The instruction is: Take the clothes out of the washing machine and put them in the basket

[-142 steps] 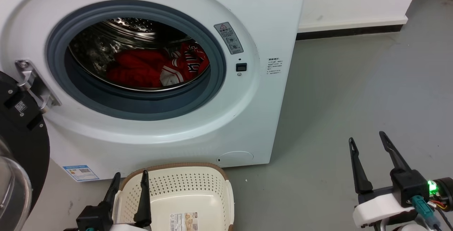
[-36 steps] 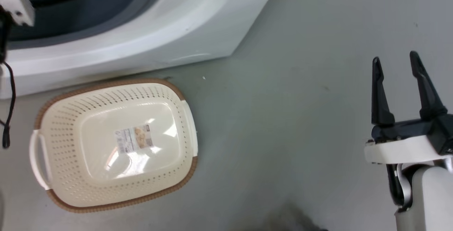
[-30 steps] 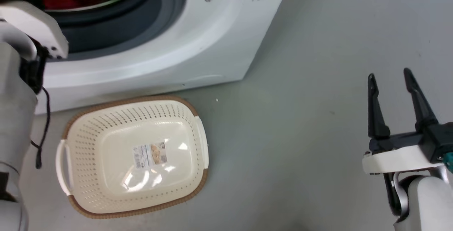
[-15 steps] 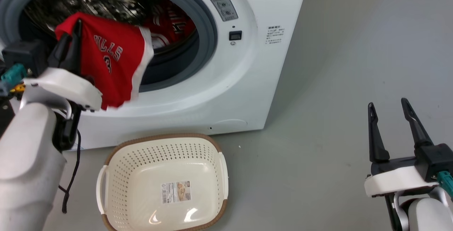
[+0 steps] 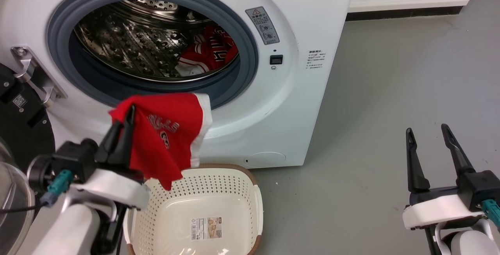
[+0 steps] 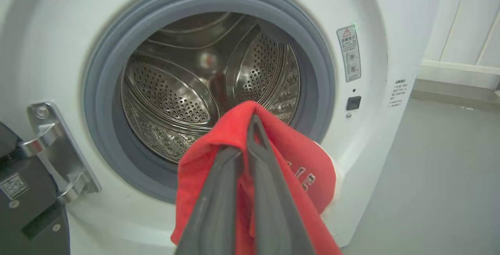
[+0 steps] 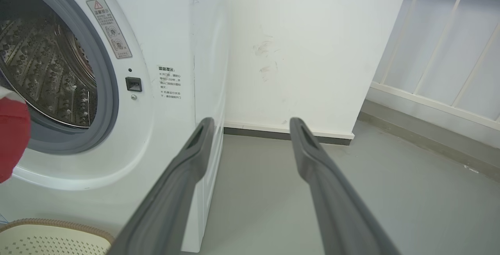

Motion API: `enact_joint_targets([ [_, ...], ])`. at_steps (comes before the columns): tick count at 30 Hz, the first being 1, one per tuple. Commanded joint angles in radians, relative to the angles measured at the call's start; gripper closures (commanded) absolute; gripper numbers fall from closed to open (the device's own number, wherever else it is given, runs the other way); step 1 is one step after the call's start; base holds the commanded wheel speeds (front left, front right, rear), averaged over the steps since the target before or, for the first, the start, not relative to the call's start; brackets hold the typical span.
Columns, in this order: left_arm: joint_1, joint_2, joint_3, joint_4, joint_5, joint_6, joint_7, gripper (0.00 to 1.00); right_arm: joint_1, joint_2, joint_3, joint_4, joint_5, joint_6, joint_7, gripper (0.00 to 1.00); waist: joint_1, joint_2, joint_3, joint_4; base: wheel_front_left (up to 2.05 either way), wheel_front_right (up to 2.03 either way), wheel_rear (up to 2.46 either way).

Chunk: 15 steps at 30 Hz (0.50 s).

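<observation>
A red jersey (image 5: 164, 138) with white trim hangs from my left gripper (image 5: 127, 118), which is shut on its top edge just outside the washing machine (image 5: 273, 102) porthole and above the left part of the basket (image 5: 242, 184). In the left wrist view the shut fingers (image 6: 250, 161) pinch the red cloth (image 6: 297, 157) in front of the steel drum. A second red garment (image 5: 211, 54) lies in the drum at its right. My right gripper (image 5: 427, 134) hovers open over the floor at the lower right, with nothing between its fingers (image 7: 312, 157).
The black-rimmed door (image 5: 19, 130) stands swung open at the left, its metal hinge (image 5: 33, 75) beside the porthole. Grey floor (image 5: 371, 110) spreads right of the machine up to a white wall with dark skirting (image 5: 406, 13). The basket sits on the floor against the washer's base.
The camera has tilted back up to the porthole. My left gripper has drawn the jersey out of the drum and brought it over the basket. The right gripper has kept its place.
</observation>
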Motion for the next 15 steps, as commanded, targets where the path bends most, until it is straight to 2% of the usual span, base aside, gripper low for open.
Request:
enact_joint_targets([
  [1,0.028,-0.008,-0.007,-0.005,-0.006,0.005,0.002,1.0,-0.003,0.001,-0.001,-0.002,0.004,-0.001,-0.002,0.0,0.0002,0.0,0.004,0.003,0.0,0.0,0.0],
  [7,0.092,-0.038,-0.026,0.078,-0.037,-0.01,-0.002,1.0,-0.021,0.001,0.002,-0.014,0.0,-0.001,-0.002,0.0,0.0002,0.0,0.052,-0.003,0.0,0.0,0.0],
  [15,0.035,-0.133,0.0,0.385,-0.077,-0.102,-0.014,1.0,-0.07,0.001,0.0,-0.05,0.004,-0.001,-0.002,0.0,0.0002,0.0,0.22,-0.037,0.0,0.0,0.0],
])
